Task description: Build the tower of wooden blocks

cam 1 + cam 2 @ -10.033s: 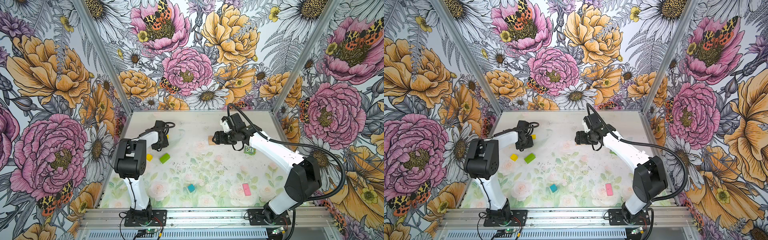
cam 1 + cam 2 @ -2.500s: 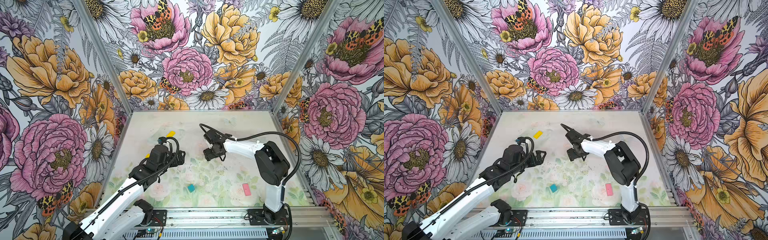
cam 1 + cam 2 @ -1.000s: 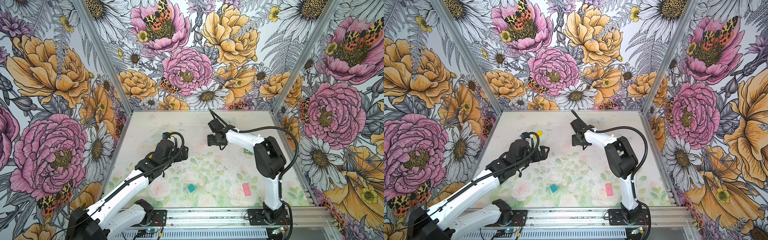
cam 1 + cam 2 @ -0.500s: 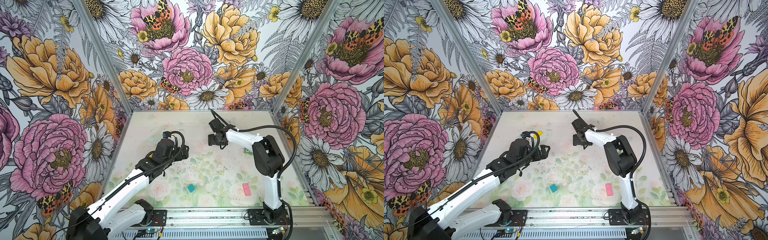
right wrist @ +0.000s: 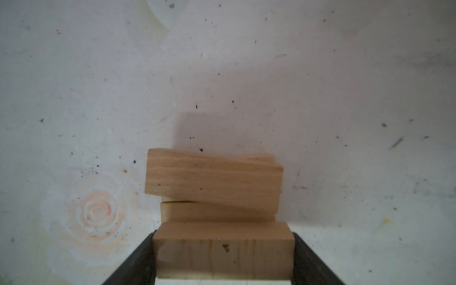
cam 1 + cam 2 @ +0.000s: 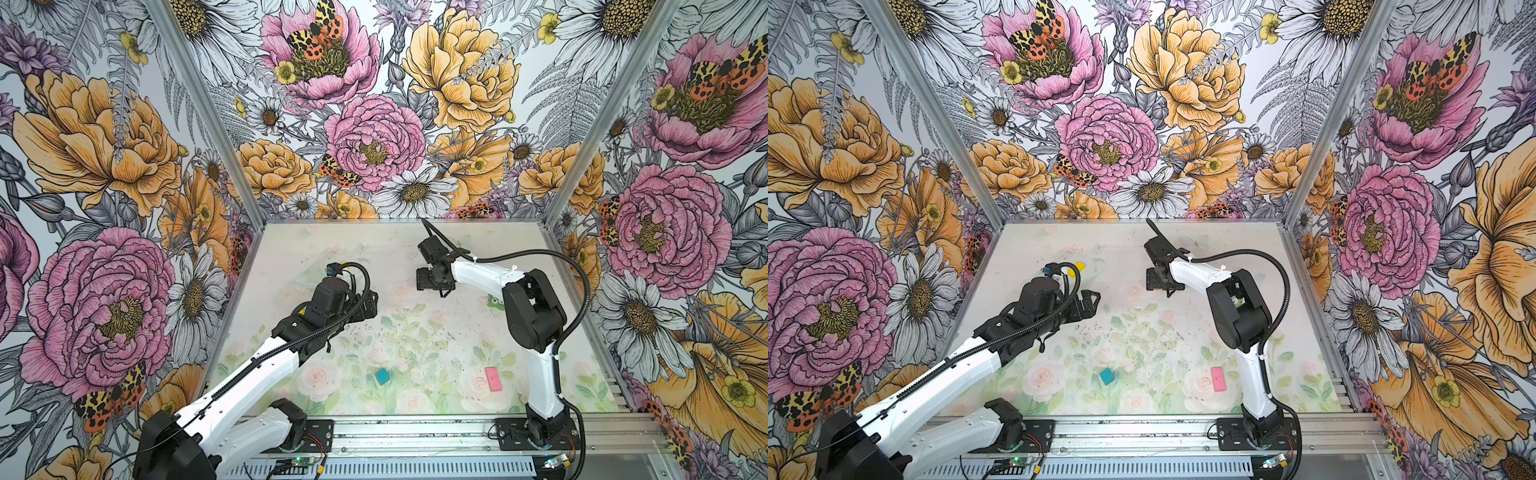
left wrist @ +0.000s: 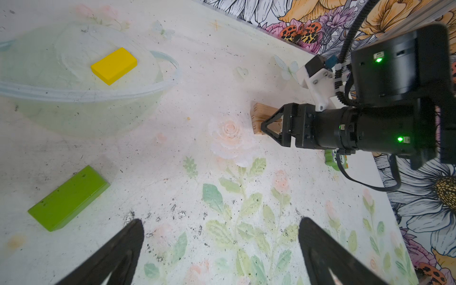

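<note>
Right gripper clamps a tan plank between its jaws, directly over two stacked planks; left gripper gapes empty, well apart.

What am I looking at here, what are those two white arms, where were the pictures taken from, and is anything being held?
This is a robot: a left arm and a right arm at a table, each ending in a two-fingered gripper. Two pictures look down from overhead; two come from cameras on the wrists. Scattered around are a teal cube, a pink slab, a lime green block, a yellow bar and a small green figure. The right gripper is shut on a tan plank, close to a small stack of tan planks. The left gripper is open and empty.
</note>
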